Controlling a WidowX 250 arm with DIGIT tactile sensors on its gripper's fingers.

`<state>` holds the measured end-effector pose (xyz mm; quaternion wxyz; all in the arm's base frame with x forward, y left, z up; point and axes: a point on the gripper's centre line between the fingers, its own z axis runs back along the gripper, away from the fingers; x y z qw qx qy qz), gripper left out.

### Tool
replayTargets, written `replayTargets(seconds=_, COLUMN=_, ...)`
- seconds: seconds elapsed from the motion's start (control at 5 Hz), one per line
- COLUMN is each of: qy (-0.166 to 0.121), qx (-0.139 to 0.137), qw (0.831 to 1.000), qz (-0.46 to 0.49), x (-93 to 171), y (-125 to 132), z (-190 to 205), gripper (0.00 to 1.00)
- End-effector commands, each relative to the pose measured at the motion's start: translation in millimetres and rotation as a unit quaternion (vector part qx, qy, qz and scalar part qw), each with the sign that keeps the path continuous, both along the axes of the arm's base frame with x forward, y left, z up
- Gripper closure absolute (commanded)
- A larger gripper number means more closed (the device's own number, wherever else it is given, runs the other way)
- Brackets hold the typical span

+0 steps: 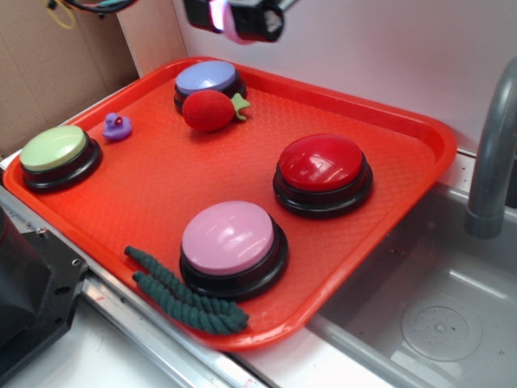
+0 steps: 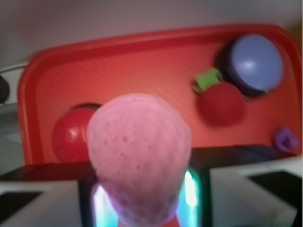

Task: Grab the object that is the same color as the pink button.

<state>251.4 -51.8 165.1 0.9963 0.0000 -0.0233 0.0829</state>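
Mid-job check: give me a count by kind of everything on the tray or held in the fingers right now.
Dome buttons: 4 – green, lavender-blue, red, the pink button
Plush strawberry: 1
Purple duck: 1
Dark green twisted ropes: 2
Pink ball, held in the gripper above the tray: 1
Total: 9

Above the red tray (image 1: pixel 420 133), the robot's gripper (image 1: pixel 236 18) is a dark, blocky thing made of black parts with shiny edges. In the wrist view, the gripper (image 2: pixel 142 198) looks black with pale grey-white blocks on both sides. Bright strips of bluish-green and white light glow on the inside of it. The picture there is blurry, so small parts like screws cannot be made out.
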Motion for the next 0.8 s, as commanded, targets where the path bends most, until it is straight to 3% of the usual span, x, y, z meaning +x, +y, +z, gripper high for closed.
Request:
replayTargets(seconds=0.0, qy=-0.024, qx=-0.012, qw=0.998, qz=0.05, x=-29, y=37, z=33, gripper=1.0)
replayTargets(seconds=0.2, qy=-0.025, qx=-0.035, qw=0.997, qz=0.067, x=-43, y=35, z=34, gripper=1.0)
replayTargets(seconds=0.6, qy=-0.041, qx=-0.031, qw=0.996, qz=0.073, x=-51, y=27, z=29, gripper=1.0)
